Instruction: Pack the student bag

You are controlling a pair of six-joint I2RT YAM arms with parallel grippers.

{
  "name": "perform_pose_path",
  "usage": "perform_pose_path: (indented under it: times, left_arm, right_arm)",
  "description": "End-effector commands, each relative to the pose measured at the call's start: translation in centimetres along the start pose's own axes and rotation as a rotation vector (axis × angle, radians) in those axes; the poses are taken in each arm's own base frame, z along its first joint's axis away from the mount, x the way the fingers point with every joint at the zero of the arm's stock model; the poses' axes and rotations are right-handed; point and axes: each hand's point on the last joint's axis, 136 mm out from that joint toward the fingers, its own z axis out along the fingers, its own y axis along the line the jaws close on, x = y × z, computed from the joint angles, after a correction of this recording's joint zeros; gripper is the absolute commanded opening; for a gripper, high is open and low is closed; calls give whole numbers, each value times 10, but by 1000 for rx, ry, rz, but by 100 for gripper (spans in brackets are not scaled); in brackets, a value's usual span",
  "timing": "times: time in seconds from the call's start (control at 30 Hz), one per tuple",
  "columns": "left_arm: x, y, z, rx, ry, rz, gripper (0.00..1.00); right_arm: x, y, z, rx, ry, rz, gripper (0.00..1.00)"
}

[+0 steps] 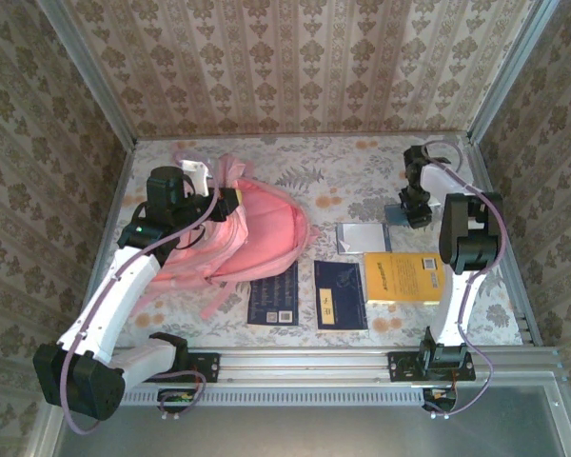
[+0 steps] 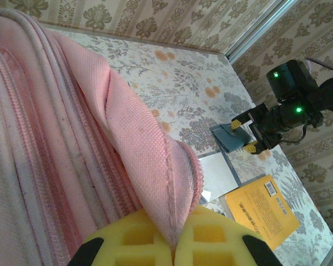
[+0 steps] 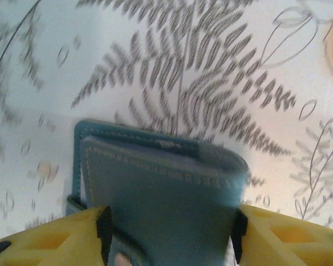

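Observation:
The student bag (image 1: 257,238), a big soft pink backpack, lies at the left of the table. My left gripper (image 1: 225,201) is shut on the edge of its pink flap (image 2: 150,160), pinched between the yellow pads (image 2: 211,238), with the zip rows beside it. At the back right, my right gripper (image 1: 416,215) is part open over a small teal wallet (image 3: 166,188). Its yellow fingers (image 3: 277,238) stand open on both sides of the wallet, just above the floral tablecloth. In the left wrist view the right gripper (image 2: 248,137) and the wallet (image 2: 228,139) show across the table.
A white notebook (image 1: 362,236) lies mid-table, with a yellow book (image 1: 404,276) in front of it. Two dark blue booklets (image 1: 274,295) (image 1: 341,295) lie near the front rail. Patterned walls close in the table on three sides.

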Motion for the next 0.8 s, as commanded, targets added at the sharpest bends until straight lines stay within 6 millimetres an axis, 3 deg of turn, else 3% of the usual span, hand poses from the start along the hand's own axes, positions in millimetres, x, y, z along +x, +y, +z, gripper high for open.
perform_pose_path:
  times: [0.0, 0.23, 0.43, 0.57, 0.67, 0.77]
  left_arm:
    - [-14, -4, -6, -3, -60, 53, 0]
    - [-13, -2, -6, -8, -60, 50, 0]
    - [-16, -3, -12, -23, -80, 67, 0]
    - [-16, -3, -12, -21, -79, 62, 0]
    - [-16, -3, -11, -19, -78, 60, 0]
    - [-15, -2, -11, -24, -77, 59, 0]
  right_arm:
    - [5, 17, -38, -128, -41, -133, 57]
    - [43, 33, -85, -278, -69, -385, 54]
    - [103, 49, -118, -428, -14, -643, 46]
    - [137, 51, -139, -529, 31, -761, 45]
    - [154, 48, -153, -587, 50, -842, 46]
    - [158, 49, -167, -630, 6, -900, 49]
